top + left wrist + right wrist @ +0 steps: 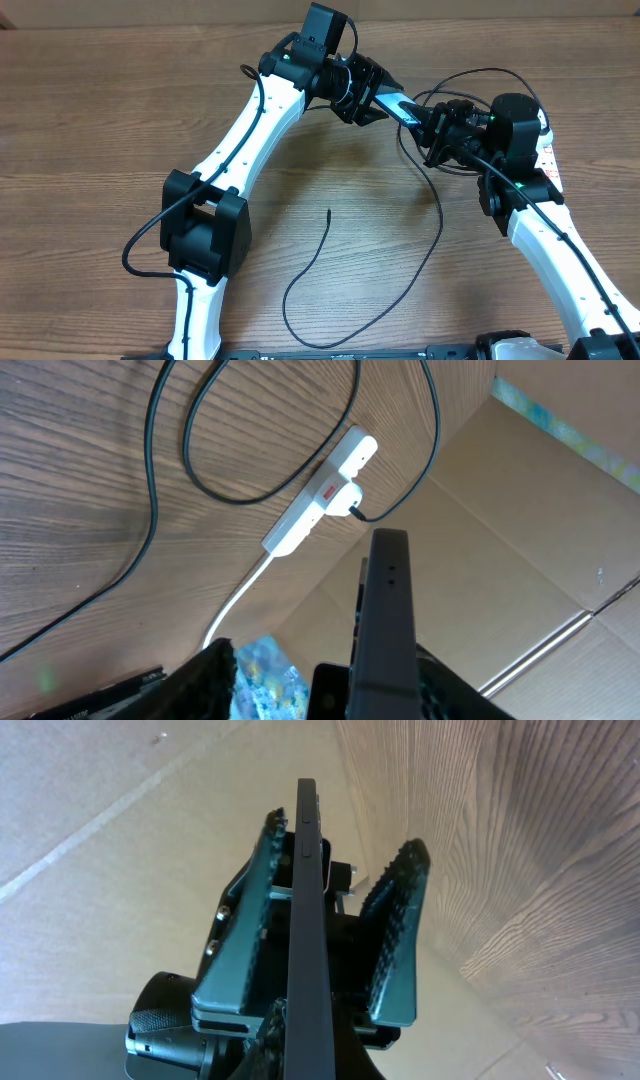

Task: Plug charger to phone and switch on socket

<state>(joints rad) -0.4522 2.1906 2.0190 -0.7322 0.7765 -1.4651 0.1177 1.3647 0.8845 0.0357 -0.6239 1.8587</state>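
The phone (400,106), with its blue-teal screen, is held in the air between both grippers at the back of the table. My right gripper (432,122) is shut on its near end; in the right wrist view the phone (303,900) runs edge-on out of my jaws (300,1055). My left gripper (370,98) is open astride the far end, one finger against the phone and one apart. The screen (265,675) shows between the left fingers (300,660). The charger cable (420,260) loops over the table, its tip (328,211) lying free. Its white plug (357,512) sits in the socket (320,495).
The socket (548,150) lies at the right, mostly under my right arm, and its white cord (240,595) trails from one end. A cardboard wall (500,510) stands along the back edge. Black cable loops (150,480) lie on the wooden table (90,120).
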